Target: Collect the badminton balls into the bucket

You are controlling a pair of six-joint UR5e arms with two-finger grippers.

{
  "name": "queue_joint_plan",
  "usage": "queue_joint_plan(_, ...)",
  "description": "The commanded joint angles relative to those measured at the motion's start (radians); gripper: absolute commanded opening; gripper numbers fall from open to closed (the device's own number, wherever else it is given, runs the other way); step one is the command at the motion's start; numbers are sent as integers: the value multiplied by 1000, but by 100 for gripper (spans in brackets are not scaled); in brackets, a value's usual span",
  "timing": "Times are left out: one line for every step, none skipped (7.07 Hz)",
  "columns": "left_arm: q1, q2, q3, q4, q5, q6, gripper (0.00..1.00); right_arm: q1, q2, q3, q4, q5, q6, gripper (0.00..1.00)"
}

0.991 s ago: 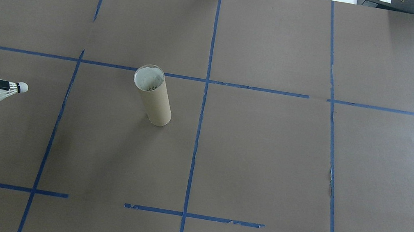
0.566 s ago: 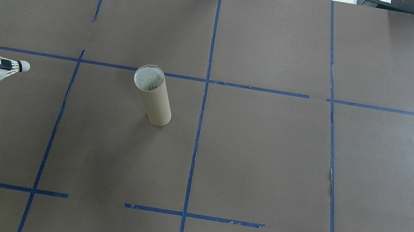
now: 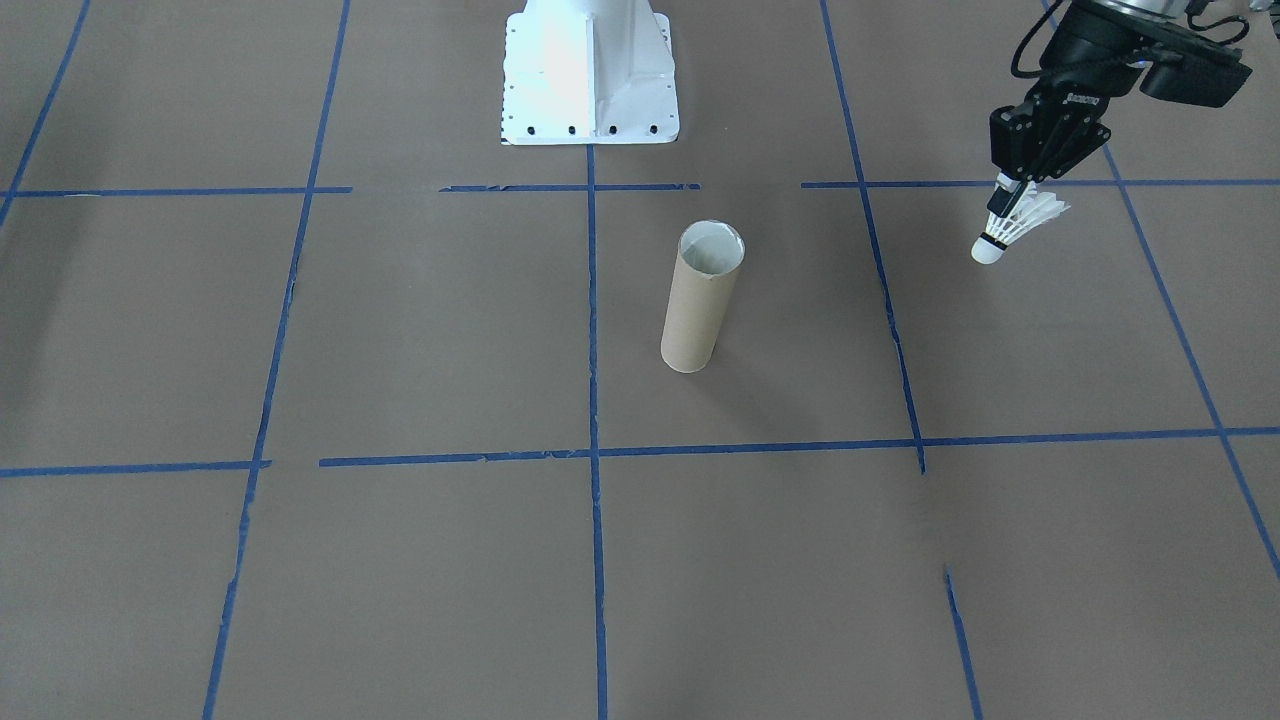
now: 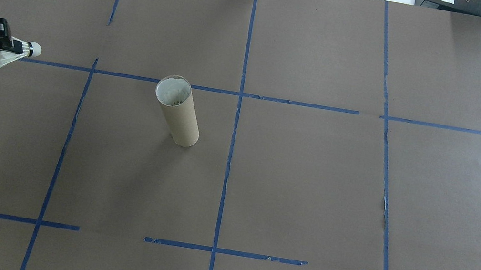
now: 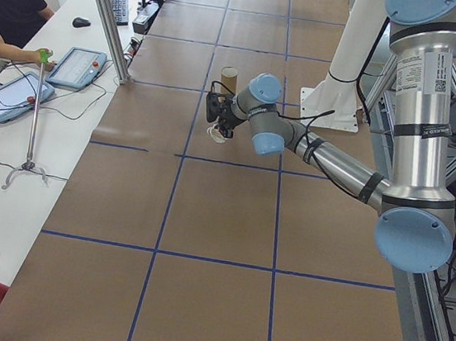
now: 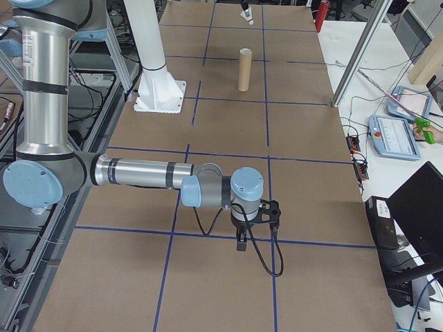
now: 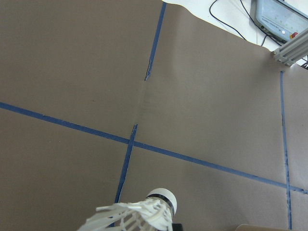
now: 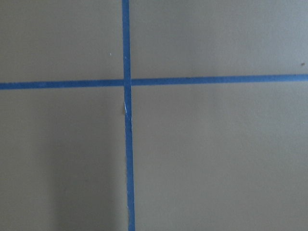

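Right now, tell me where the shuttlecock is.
The shuttlecock is held off the table in the left gripper at the overhead view's far left edge, well left of the upright cardboard tube.

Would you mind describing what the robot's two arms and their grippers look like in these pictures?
Both arms are silver metal tubes with pale blue joint caps and grey joint housings; the left arm bears a white label with a small code square. Thin black cables run along each forearm. The left gripper and right gripper are compact black two-finger units; the left one carries small white lettering.

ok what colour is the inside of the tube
Pale whitish inside the brown cardboard tube, best seen in the overhead exterior view.
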Motion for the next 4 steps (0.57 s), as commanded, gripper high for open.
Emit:
queue_joint_plan(20,-397,-54,633,35,122,0,0,0,0,0,0,0,100)
queue_joint_plan(87,-539,-51,842,110,129,0,0,0,0,0,0,0,100)
queue_joint_plan(127,-654,-32,967,127,141,0,0,0,0,0,0,0,100)
queue_joint_plan(159,-766,26,1072,127,178,0,0,0,0,0,0,0,100)
